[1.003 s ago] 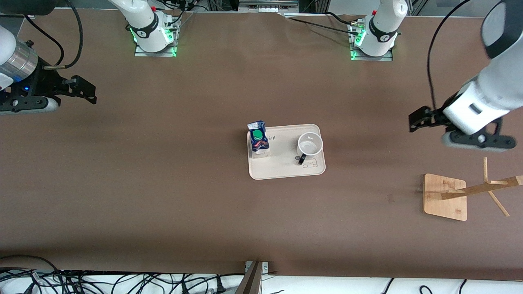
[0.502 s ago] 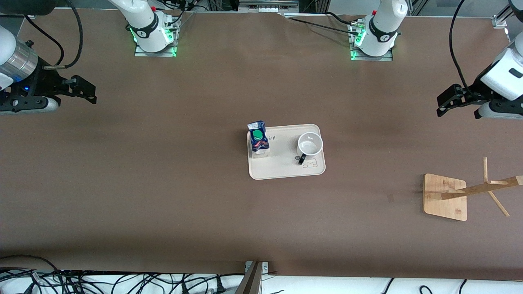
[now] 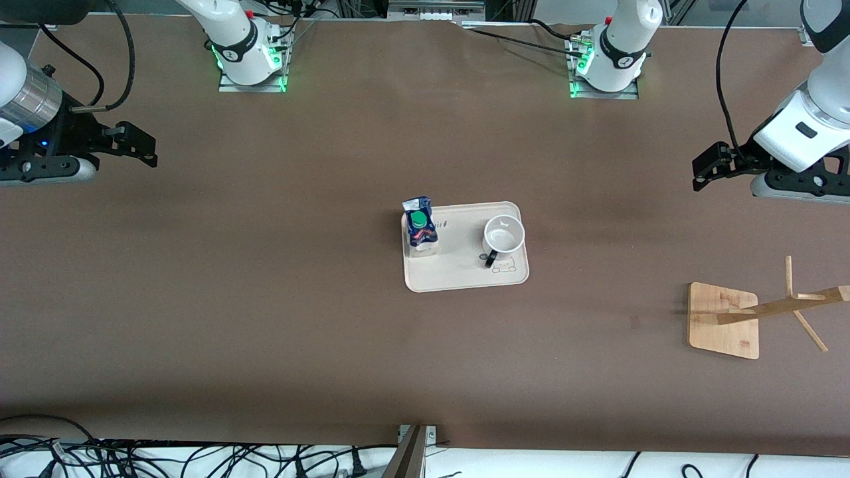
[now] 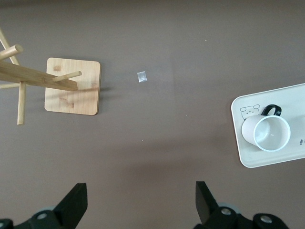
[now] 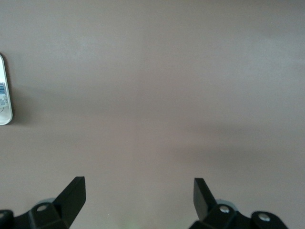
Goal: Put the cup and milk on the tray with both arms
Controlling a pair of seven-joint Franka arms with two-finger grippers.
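Note:
The cream tray lies mid-table. On it stands the blue-and-white milk with its green cap, at the end toward the right arm. The white cup stands upright and empty at the tray's other end, its black handle toward the front camera. In the left wrist view the cup and the tray show at the frame's edge. My left gripper hangs open and empty over bare table near the left arm's end. My right gripper is open and empty over bare table at the right arm's end.
A wooden rack with a square base and slanted pegs stands toward the left arm's end, nearer the front camera than the tray. A small scrap lies on the brown table. Cables run along the table's front edge.
The left arm has drawn away from the tray toward its own end of the table and toward the bases. The right arm, cup, milk and tray have not moved.

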